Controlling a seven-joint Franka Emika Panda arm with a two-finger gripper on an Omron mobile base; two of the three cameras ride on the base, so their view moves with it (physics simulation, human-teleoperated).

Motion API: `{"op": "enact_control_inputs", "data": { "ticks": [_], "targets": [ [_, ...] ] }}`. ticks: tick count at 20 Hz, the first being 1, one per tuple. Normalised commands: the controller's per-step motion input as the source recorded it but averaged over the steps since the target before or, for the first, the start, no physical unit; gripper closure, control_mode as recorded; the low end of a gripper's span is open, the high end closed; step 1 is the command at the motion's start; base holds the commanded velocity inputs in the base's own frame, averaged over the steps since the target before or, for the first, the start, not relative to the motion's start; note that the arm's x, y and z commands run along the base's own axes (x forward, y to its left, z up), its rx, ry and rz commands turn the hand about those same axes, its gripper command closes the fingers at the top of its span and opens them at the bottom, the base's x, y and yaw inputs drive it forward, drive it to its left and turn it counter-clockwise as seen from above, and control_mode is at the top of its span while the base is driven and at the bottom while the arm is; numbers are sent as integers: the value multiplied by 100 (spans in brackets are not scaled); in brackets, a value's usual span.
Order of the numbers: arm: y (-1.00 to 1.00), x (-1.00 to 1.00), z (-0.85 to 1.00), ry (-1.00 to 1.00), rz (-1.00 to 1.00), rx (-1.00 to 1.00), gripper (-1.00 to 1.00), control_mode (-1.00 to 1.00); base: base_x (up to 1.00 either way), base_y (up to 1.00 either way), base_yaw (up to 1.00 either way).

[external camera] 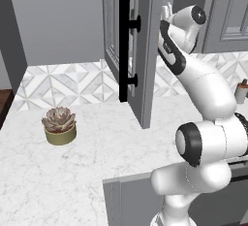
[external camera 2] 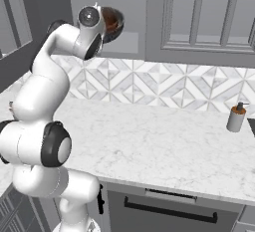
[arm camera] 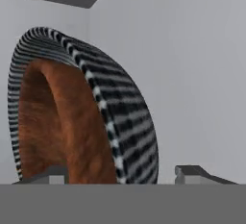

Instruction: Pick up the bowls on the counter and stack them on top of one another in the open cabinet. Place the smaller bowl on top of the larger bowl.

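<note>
Fingertips [arm camera: 192, 171] of the gripper [arm camera: 120, 174] rise at the bottom of the hand view, set wide apart. One tip stands in front of the reddish-brown hollow of the smaller bowl [arm camera: 62, 131]. The other stands clear of the bowl's striped outer wall, with bare cabinet wall showing between them. The jaws are spread astride the bowl's side and nothing looks pinched. Whether the inner tip brushes the glaze I cannot tell. From the hand, the bowl lies just ahead and off to one side, seen nearly edge-on with its mouth turned away from the outer finger. That tilt is the bowl's own lean and not just the hand's roll. A straight pull back along the fingers would seem the way out without catching the rim. Farther off, in the right base view, the same bowl [external camera 2: 112, 23] sits high beside the wrist, inside the open cabinet [external camera: 145, 50] and well above the counter [external camera 2: 149, 141]. The larger bowl cannot be made out beneath it, so I cannot tell whether the stack is seated.
</note>
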Motion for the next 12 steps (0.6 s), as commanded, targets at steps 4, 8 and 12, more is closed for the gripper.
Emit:
{"op": "enact_control_inputs", "data": {
  "ticks": [4,8,12],
  "targets": [
    [0,-20,8,-39,1,0,-100,-100,0,0,0],
    [0,-45,30,-28,1,0,-100,-100,0,0,0],
    [0,-76,21,5,0,0,-100,-100,0,0,0]
  ]
}}
